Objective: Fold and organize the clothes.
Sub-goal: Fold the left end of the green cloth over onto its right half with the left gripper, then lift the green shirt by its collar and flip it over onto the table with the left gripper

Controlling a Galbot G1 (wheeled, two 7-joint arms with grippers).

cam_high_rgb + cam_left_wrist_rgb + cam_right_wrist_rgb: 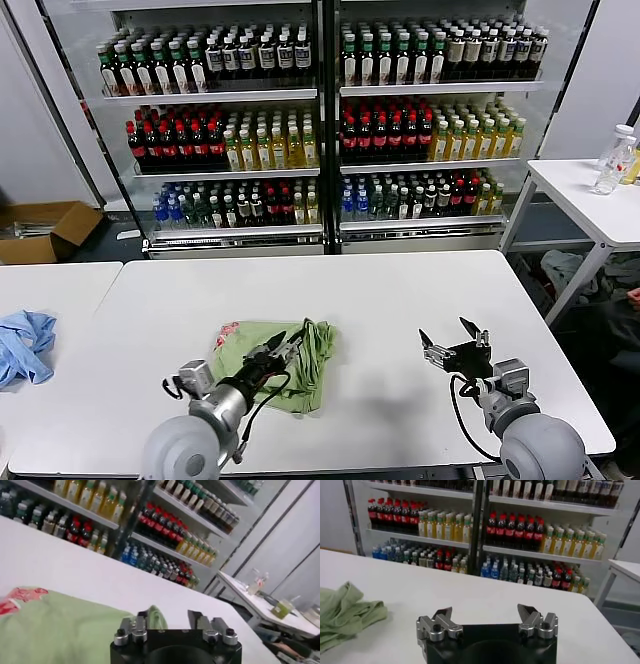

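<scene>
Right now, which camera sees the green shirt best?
The head view does: it shows the whole crumpled green shirt on the white table, with the left gripper over it. The left wrist view shows only part of it, with some red print. The right wrist view catches just one edge.

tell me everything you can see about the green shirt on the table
The green shirt is a light green garment of soft, thin-looking fabric, lying crumpled and bunched on the white table, near its front edge. A red-and-white print shows at its far left corner. Folds pile up along its right side. The left tool is over the middle of it, fingers open; whether it touches the cloth cannot be told. Collar and buttons are not visible.
</scene>
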